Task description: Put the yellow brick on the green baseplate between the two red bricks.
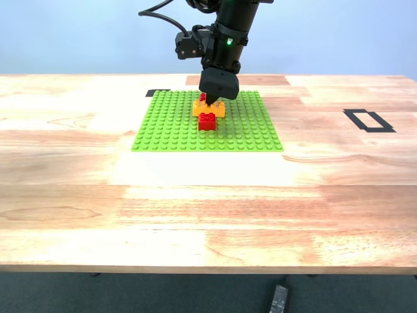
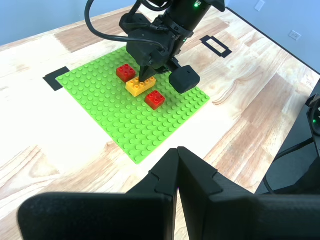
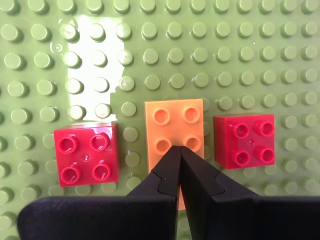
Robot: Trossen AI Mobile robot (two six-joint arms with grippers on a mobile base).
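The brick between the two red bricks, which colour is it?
Yellow-orange; the yellow brick shows best in the second wrist view.

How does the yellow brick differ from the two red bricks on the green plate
The yellow brick is orange-yellow and oblong, longer than either red brick; the red bricks are bright red, square, with four studs each. My second hand, shut, covers part of the yellow brick, while both red bricks show whole and have nothing on them. The yellow brick sits in the middle; the red ones flank it with gaps. All three sit flat on the green baseplate, studs up.
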